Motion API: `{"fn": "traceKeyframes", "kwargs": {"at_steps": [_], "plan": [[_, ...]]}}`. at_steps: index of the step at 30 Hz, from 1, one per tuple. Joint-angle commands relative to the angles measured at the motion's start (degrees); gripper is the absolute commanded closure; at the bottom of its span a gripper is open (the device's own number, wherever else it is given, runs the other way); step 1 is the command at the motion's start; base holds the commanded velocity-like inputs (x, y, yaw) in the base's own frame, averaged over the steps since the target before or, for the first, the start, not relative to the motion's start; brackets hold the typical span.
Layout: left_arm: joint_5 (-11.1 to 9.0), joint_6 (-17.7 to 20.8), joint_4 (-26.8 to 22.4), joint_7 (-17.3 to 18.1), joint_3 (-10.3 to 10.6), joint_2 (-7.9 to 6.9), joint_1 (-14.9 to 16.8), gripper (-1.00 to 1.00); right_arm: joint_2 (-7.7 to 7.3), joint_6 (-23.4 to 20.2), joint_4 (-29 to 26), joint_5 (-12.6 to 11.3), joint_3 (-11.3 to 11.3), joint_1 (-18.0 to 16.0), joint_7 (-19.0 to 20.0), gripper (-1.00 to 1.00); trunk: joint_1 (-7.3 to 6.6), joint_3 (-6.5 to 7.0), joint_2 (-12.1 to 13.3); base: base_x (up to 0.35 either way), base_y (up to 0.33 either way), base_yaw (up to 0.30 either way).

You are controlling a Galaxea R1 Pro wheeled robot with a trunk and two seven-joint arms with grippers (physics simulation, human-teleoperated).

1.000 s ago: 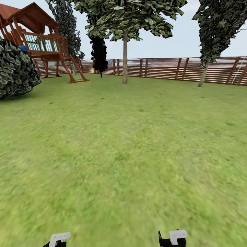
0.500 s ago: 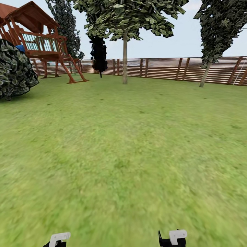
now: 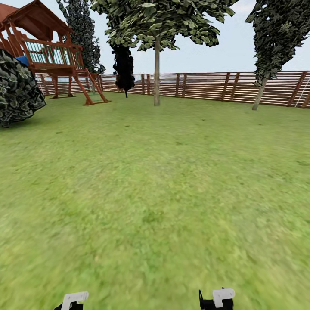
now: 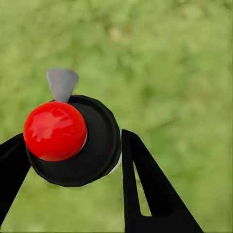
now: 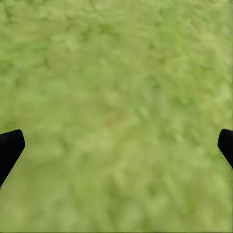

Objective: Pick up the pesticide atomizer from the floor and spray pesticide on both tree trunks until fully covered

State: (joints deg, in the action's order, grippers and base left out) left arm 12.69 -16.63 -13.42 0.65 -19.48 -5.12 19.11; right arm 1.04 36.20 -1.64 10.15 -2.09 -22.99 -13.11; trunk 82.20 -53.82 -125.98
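The pesticide atomizer (image 4: pixel 73 141) has a black round body, a glossy red ball top and a grey nozzle. My left gripper (image 4: pixel 73 143) is shut on it, one black finger (image 4: pixel 145 189) against each side, above grass. My right gripper (image 5: pixel 116 145) is open over bare lawn, its fingertips (image 5: pixel 9 148) far apart. In the head view two trees stand far ahead by the fence. One has a straight pale trunk (image 3: pixel 156 73) at the centre. The other has a leaning trunk (image 3: pixel 260 94) at the right. No white specks are visible on the bark from here.
Wide green lawn (image 3: pixel 155 193) stretches ahead to a brown slat fence (image 3: pixel 206 86). A wooden play tower (image 3: pixel 51 56) and a large dark shrub (image 3: pixel 17 90) stand at the left. A dark narrow tree (image 3: pixel 124 64) is by the fence. My wrists (image 3: pixel 74 299) show at the lower edge.
The whole head view has shifted a little: the shrub has slid left and the right tree outward, so the camera has moved forward. My arms hold the same pose.
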Motion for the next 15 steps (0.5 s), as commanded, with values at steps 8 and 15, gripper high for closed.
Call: {"fn": "traceKeyframes", "kwargs": {"at_steps": [8, 15], "plan": [[0.62, -0.24, 0.06, 0.05, -0.47, 0.02, 0.05, 1.00, 0.01, 0.01, 0.05, 0.49, -0.19, -0.04, -0.60, -1.00, 0.03, -0.05, -0.02, 0.339, 0.000, 0.000], [0.63, -0.24, 0.06, 0.05, -0.47, 0.02, 0.05, 1.00, 0.01, 0.01, 0.05, 0.49, -0.19, -0.04, -0.60, -1.00, 0.03, -0.05, -0.02, 0.339, 0.000, 0.000]]}}
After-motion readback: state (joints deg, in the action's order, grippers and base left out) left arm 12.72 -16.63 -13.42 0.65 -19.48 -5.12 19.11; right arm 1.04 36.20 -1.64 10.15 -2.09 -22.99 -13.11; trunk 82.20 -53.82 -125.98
